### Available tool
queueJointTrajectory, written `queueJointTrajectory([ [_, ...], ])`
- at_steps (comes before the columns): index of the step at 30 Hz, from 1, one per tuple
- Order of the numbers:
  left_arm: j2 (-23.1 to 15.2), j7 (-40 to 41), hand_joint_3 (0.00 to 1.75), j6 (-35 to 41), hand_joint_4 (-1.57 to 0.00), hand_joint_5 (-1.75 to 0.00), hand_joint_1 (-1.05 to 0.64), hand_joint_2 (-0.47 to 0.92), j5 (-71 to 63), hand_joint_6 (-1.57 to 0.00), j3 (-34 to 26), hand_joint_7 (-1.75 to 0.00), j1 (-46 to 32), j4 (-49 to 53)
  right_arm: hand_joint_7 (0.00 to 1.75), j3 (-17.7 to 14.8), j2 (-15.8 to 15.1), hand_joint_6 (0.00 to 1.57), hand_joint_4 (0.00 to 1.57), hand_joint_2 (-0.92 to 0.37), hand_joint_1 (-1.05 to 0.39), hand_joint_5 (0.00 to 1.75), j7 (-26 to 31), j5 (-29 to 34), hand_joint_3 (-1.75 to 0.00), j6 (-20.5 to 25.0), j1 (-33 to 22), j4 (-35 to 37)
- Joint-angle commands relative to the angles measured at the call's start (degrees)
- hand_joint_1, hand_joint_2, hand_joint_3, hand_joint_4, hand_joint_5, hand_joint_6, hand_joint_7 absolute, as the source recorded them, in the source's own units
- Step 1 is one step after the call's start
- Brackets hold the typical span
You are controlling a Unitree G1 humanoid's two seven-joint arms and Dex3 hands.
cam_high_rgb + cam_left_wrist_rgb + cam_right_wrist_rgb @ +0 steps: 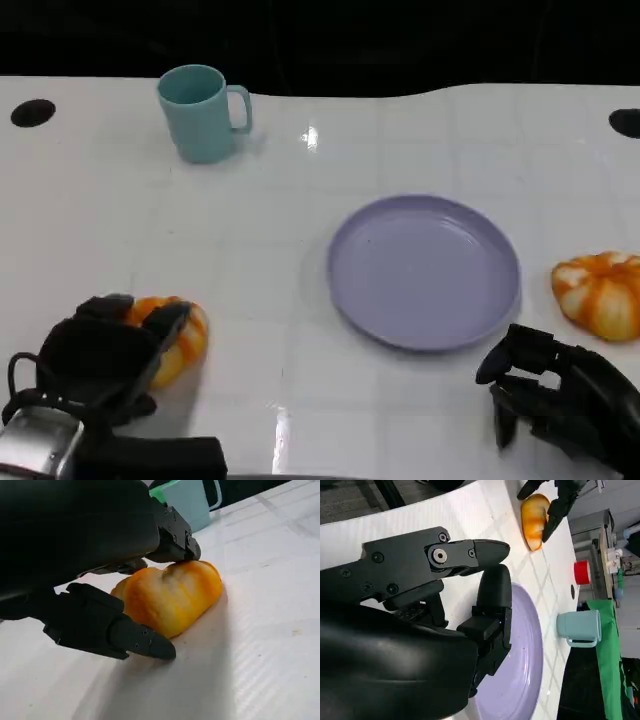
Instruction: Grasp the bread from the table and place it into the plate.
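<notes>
An orange bread roll [185, 335] with pale stripes lies on the white table at the near left. My left hand [100, 360] is wrapped around it from the near side. In the left wrist view one fingertip [185, 547] presses on the top of the roll [172, 597] and the thumb [125, 635] lies against its near side. The roll still rests on the table. The lilac plate [425, 270] sits at the centre right with nothing on it. My right hand [560, 395] hovers near the plate's front right rim, fingers loosely bent and holding nothing.
A second striped roll [600, 293] lies right of the plate, just beyond my right hand. A teal mug [205, 112] stands at the far left. Black holes [32, 112] mark the table's far corners. The right wrist view shows a red object [581, 572] beyond the table.
</notes>
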State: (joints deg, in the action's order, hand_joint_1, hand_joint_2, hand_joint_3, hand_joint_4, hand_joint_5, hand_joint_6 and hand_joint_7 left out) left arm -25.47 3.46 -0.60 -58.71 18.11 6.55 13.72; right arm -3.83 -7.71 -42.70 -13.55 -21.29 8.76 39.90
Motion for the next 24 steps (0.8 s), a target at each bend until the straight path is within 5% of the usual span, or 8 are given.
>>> queueJointTrajectory([
  [1,-0.82,7.41,0.34,-3.50,-0.68,-0.16,-0.30,0.92,3.73,-0.68,-0.44,-0.06,0.62,4.67,1.35,-0.27,-0.75,0.68,0.66,-0.92,-0.51,1.75,0.26,0.02,-0.25,1.20,-0.72,0.36],
  [4,-1.02,15.28,0.37,-9.02,-0.95,-0.38,-0.28,0.92,6.60,-0.91,-0.97,-0.05,1.57,9.21,1.35,-0.22,-0.74,0.68,0.66,-0.92,-0.51,1.75,0.50,0.09,-0.25,1.53,-0.93,-0.20],
  [6,-1.09,19.62,0.34,-11.35,-0.91,-0.95,-0.25,0.92,7.37,-1.13,-0.89,-0.04,2.24,11.57,1.36,-0.24,-0.71,0.68,0.66,-0.92,-0.52,1.75,0.48,0.09,-0.24,1.42,-0.95,-0.26],
  [9,-1.04,24.05,0.37,-12.04,-0.82,-1.36,-0.23,0.91,6.88,-1.26,-0.46,-0.05,2.80,13.29,1.36,-0.30,-0.68,0.68,0.66,-0.92,-0.52,1.75,0.27,-0.01,-0.24,1.22,-0.85,0.01],
  [11,-0.90,26.56,0.64,-12.11,-0.72,-1.66,-0.18,0.80,6.52,-1.16,-0.22,-0.44,3.06,14.03,1.35,-0.31,-0.70,0.68,0.66,-0.92,-0.51,1.75,0.21,0.01,-0.25,1.03,-0.77,0.18],
  [13,-0.91,29.53,0.82,-12.46,-0.70,-1.73,-0.15,0.70,6.01,-0.84,0.00,-1.14,3.25,14.26,1.35,-0.32,-0.80,0.68,0.66,-0.92,-0.51,1.75,-0.01,0.02,-0.25,0.81,-0.65,0.44],
  [17,-0.89,33.03,0.92,-12.84,-0.69,-1.75,-0.13,0.61,5.74,-0.61,0.45,-1.61,3.61,14.84,1.35,-0.37,-0.77,0.68,0.65,-0.92,-0.51,1.75,0.04,0.00,-0.25,0.92,-0.61,0.47],
  [24,-1.15,31.24,0.77,-13.71,-0.68,-1.75,-0.15,0.62,7.28,-0.64,0.79,-1.48,4.45,14.31,1.35,-0.34,-0.59,0.69,0.66,-0.92,-0.51,1.75,0.20,0.04,-0.26,0.75,-0.54,0.46],
])
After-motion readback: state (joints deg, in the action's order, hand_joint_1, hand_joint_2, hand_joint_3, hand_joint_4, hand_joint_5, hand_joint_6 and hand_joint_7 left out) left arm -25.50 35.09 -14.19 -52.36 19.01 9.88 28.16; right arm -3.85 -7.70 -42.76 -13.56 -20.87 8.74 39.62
